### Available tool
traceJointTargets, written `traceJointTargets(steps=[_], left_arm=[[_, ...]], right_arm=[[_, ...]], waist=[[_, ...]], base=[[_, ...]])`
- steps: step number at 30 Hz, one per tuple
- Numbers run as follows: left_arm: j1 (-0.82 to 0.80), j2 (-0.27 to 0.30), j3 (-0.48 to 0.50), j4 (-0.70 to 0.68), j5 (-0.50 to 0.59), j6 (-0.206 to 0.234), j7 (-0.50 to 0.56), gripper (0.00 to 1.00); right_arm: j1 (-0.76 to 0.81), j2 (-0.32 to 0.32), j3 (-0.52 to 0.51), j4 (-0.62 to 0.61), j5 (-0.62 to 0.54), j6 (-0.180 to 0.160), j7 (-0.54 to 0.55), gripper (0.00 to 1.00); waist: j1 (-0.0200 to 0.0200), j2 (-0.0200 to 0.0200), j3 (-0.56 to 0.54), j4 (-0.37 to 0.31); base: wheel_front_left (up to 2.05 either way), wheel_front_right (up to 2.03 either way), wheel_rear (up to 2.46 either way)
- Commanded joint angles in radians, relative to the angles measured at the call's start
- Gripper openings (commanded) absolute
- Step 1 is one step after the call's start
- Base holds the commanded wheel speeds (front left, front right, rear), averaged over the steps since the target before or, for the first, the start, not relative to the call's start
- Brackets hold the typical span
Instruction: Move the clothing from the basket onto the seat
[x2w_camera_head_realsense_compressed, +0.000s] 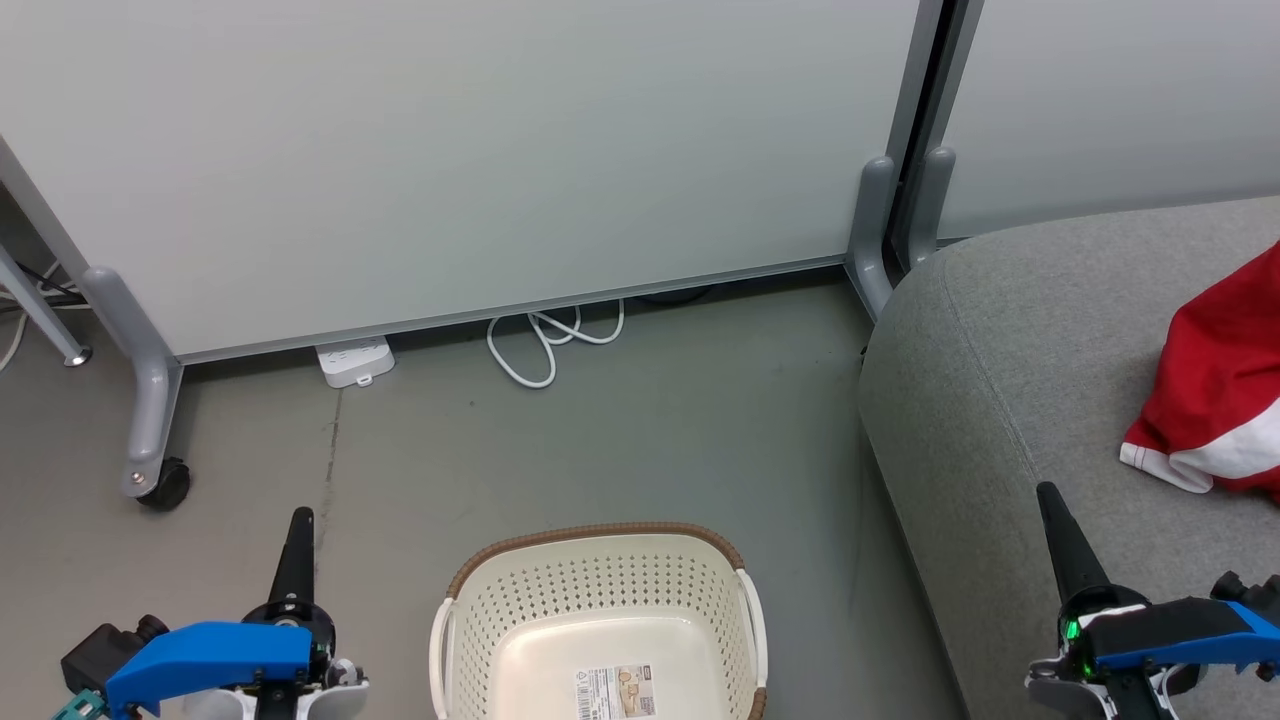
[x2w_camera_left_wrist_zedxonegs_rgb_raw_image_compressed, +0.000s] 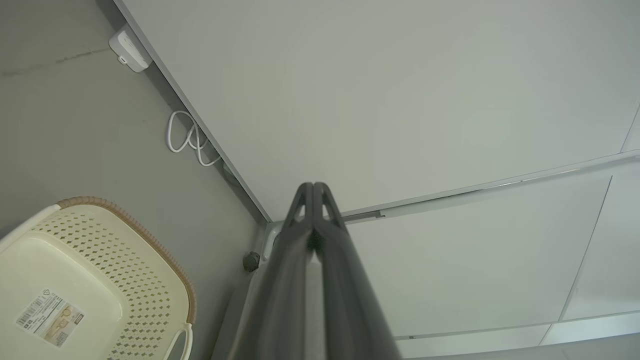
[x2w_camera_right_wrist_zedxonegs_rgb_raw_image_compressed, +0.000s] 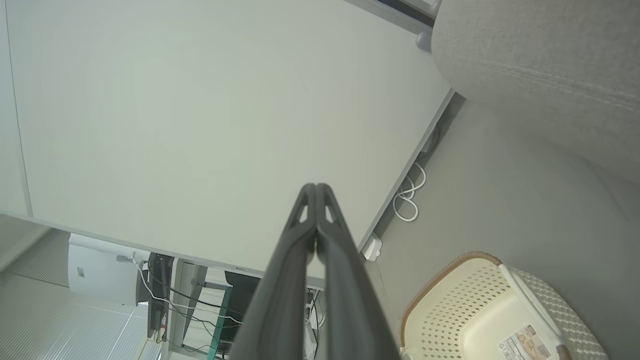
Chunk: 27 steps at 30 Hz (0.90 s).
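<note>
Likely soft, light, limp; best pinched at a bunched fold or the white hem. Red clothing heaped at three o'clock on the seat, grey woven upholstery, round-edged. At six o'clock the basket, cream perforated plastic, brown rim, only a paper label inside. Both clenched on nothing: left gripper at seven, right gripper at five.

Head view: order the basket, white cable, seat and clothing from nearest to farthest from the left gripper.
1. The basket, just right of the left gripper.
2. The white cable, ahead and to the right, at the foot of the partition.
3. The seat, far right.
4. The clothing, lying on the seat, farthest right.
</note>
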Motion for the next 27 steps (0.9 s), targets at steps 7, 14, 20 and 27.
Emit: traceJointTargets(steps=[7,14,20,27], left_arm=[[-0.024,-0.001,0.018,-0.019,-0.066,-0.002,0.021,0.0],[-0.028,-0.003,0.026,-0.028,-0.118,-0.002,0.036,0.0],[-0.031,-0.004,0.034,-0.034,-0.159,-0.003,0.049,0.0],[-0.036,-0.005,0.043,-0.041,-0.205,-0.003,0.061,0.0]], right_arm=[[-0.021,-0.003,-0.007,-0.006,0.086,0.0,0.012,0.0],[-0.027,-0.003,-0.012,-0.005,0.148,0.0,0.022,0.0],[-0.027,-0.003,-0.015,-0.004,0.199,0.0,0.03,0.0],[-0.03,-0.003,-0.019,-0.003,0.256,0.0,0.039,0.0]], waist=[[0.0,-0.0001,0.0,0.0],[0.0,-0.0001,0.001,-0.001],[0.0,-0.0001,0.001,-0.001],[0.0,-0.0001,0.001,-0.001]], base=[[0.0,0.0,0.0],[0.0,0.0,0.0],[0.0,0.0,0.0],[0.0,0.0,0.0]])
